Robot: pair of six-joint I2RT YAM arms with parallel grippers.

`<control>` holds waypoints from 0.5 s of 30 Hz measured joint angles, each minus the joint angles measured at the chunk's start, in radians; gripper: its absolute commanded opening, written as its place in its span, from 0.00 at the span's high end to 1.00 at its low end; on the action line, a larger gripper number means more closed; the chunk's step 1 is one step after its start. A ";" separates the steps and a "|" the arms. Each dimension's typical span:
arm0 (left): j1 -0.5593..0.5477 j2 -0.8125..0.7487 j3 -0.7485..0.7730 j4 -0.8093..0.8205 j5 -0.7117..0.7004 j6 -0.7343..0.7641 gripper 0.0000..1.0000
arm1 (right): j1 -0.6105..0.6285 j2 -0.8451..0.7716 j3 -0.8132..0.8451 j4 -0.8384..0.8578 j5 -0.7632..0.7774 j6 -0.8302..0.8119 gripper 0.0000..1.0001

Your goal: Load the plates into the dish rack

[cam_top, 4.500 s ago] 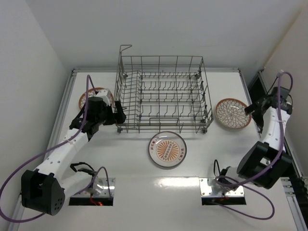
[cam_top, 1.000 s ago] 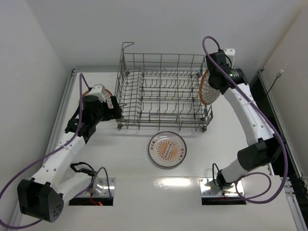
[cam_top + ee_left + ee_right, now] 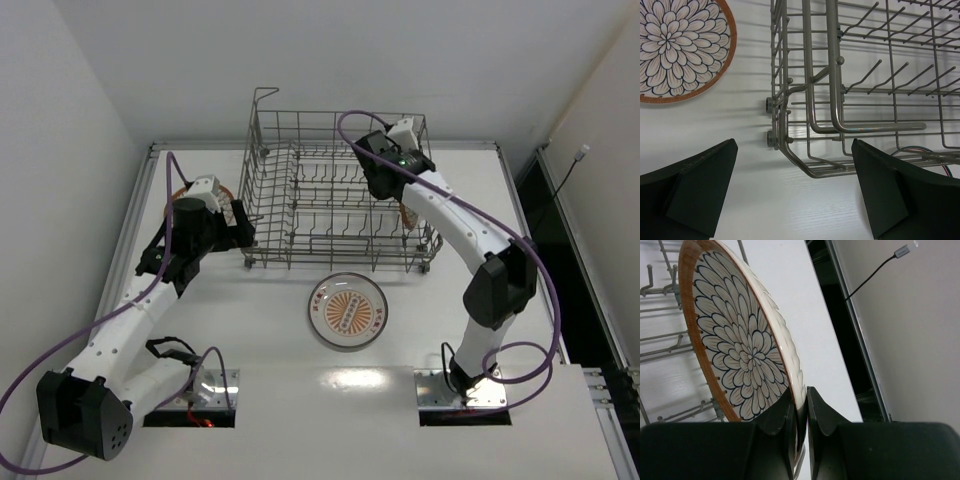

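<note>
My right jaws clamp the rim of a petal-patterned plate [image 3: 742,347], held on edge over the dish rack [image 3: 832,50]; my left jaws stand wide apart beside its corner.

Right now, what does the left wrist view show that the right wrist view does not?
Only the left wrist: a petal-pattern plate lying flat on the table beside the dish rack, and the open left end effector. Only the right wrist: a second plate held on edge, its rim pinched by the shut right end effector, plus a cable. Both: the rack's wire tines and the white table.
</note>
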 measured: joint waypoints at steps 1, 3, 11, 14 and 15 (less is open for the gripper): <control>0.000 0.000 0.000 0.000 0.000 0.000 0.00 | 0.002 0.000 -0.010 0.004 -0.003 0.000 1.00; 0.000 0.000 0.000 0.000 0.002 0.000 0.00 | 0.011 0.002 -0.025 0.013 -0.010 0.000 1.00; 0.000 0.000 -0.001 0.000 0.001 0.000 0.00 | 0.035 0.029 -0.051 0.049 0.000 0.004 1.00; 0.000 0.000 -0.001 0.000 0.001 0.000 0.00 | 0.035 0.029 -0.075 0.079 -0.001 0.008 0.99; 0.000 0.000 -0.001 -0.001 0.001 0.000 0.00 | 0.035 0.029 -0.085 0.092 -0.004 0.012 0.99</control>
